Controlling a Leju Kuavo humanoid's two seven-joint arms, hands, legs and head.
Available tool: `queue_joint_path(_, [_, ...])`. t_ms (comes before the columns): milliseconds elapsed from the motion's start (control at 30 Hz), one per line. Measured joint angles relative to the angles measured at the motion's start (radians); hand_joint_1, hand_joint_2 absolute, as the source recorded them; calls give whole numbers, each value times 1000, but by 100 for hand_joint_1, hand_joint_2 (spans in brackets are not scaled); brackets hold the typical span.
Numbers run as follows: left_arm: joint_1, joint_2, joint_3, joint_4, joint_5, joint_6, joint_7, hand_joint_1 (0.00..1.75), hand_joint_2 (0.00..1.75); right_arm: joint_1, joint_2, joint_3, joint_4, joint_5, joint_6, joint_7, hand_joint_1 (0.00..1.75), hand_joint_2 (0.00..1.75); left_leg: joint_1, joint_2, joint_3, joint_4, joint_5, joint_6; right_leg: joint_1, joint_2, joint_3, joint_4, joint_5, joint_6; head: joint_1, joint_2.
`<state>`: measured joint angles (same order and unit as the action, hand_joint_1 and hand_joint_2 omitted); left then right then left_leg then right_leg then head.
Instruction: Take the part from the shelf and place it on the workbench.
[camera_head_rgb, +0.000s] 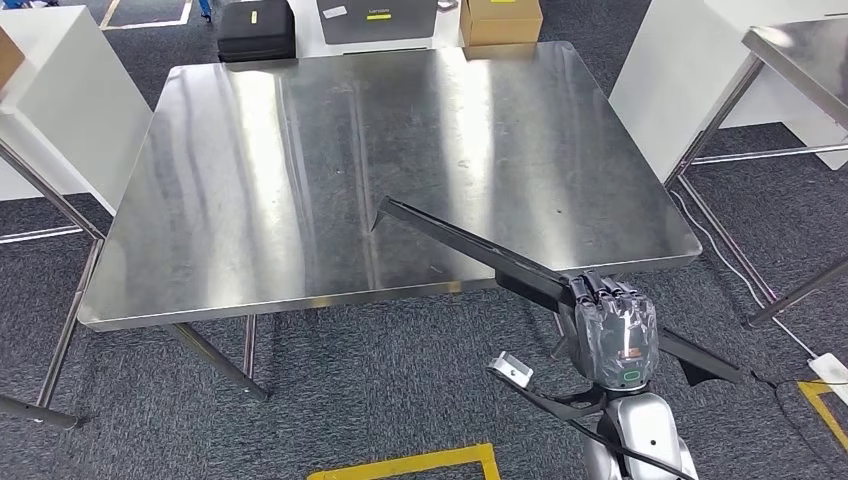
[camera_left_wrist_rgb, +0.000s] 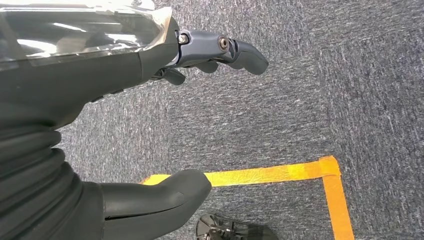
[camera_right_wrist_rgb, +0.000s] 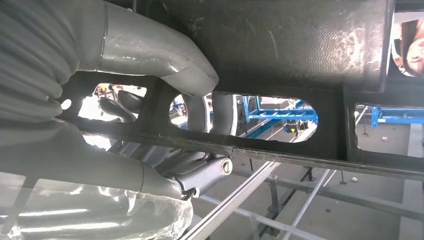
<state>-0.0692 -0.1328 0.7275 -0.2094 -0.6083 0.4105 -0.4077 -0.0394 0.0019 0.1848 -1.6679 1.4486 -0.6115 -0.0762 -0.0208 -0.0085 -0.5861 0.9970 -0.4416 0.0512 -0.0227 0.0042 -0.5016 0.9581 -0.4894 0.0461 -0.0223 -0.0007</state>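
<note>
A long, flat black part (camera_head_rgb: 470, 245) reaches over the front edge of the steel workbench (camera_head_rgb: 300, 160), right of its middle, its far tip above the tabletop near the middle. My right hand (camera_head_rgb: 612, 320) grips it nearer its middle, just off the bench's front edge. In the right wrist view the thumb and fingers (camera_right_wrist_rgb: 192, 75) wrap a bar of the black part (camera_right_wrist_rgb: 300, 45), which has long cut-out slots. My left hand (camera_left_wrist_rgb: 150, 125) hangs over the carpet, fingers apart, holding nothing.
White cabinets stand left (camera_head_rgb: 60, 100) and right (camera_head_rgb: 690, 70) of the bench. A second steel table (camera_head_rgb: 800, 50) is at the far right. A black case (camera_head_rgb: 256, 30) and a cardboard box (camera_head_rgb: 500, 20) sit behind the bench. Yellow tape (camera_head_rgb: 420, 463) marks the carpet.
</note>
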Motion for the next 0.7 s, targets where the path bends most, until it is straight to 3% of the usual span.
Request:
queue_joint_path(133, [0,0,0,0,-1,1,1,0,175,0,-1,0,9,0,-2,0,175,175,-2,0,-1,2,-4,7,-3,0,0,-1,0,4,0,0])
queue_joint_path(233, [-1,-1,0,0,-1,1,0,0,175,1,-1,0,9,0,-3,0,175,175,4,2,10,-12,-2,19,-2,-2,-6,17,-12,12,0,0])
queue_joint_path(300, [-1,-2,0,0,-1,1,-1,0,175,2,-2,-2,9,0,-5,0,175,175,10,5,21,-23,1,27,0,-3,-60,118,-53,6,1,0])
queue_joint_path(367, [-2,-2,0,0,-1,1,-1,0,175,6,-3,-4,10,0,-6,0,175,175,10,5,23,-23,-2,30,0,-3,-148,269,-102,2,1,0])
queue_joint_path(400, [-1,-2,0,0,-1,1,-1,0,175,9,-3,-6,12,0,-6,0,175,175,10,4,25,-23,-4,29,0,-3,-180,315,-109,5,1,0])
queue_joint_path(433, [0,-2,0,0,-1,1,-1,0,175,12,-3,-7,13,0,-6,0,175,175,10,3,28,-22,-6,27,0,-3,-192,321,-99,12,1,0])
queue_joint_path(467, [0,-3,0,0,-1,1,-1,0,175,14,-4,-8,14,0,-6,0,175,175,11,1,32,-21,-10,23,0,-4,-180,282,-71,21,1,0])
queue_joint_path(533, [1,-3,1,0,-1,1,0,0,175,13,-5,-10,15,0,-6,0,175,175,11,-1,42,-16,-21,12,-3,-5,-120,136,1,35,3,0])
queue_joint_path(600, [0,-3,1,0,-1,1,0,0,175,12,-4,-11,16,0,-7,0,175,175,7,-1,45,-8,-34,-1,-4,-6,-78,44,40,25,4,0])
queue_joint_path(700, [-1,-2,2,0,-2,2,0,0,175,12,-4,-13,18,0,-9,0,175,175,10,0,46,-3,-45,-15,-2,-3,-71,35,41,-5,0,0])
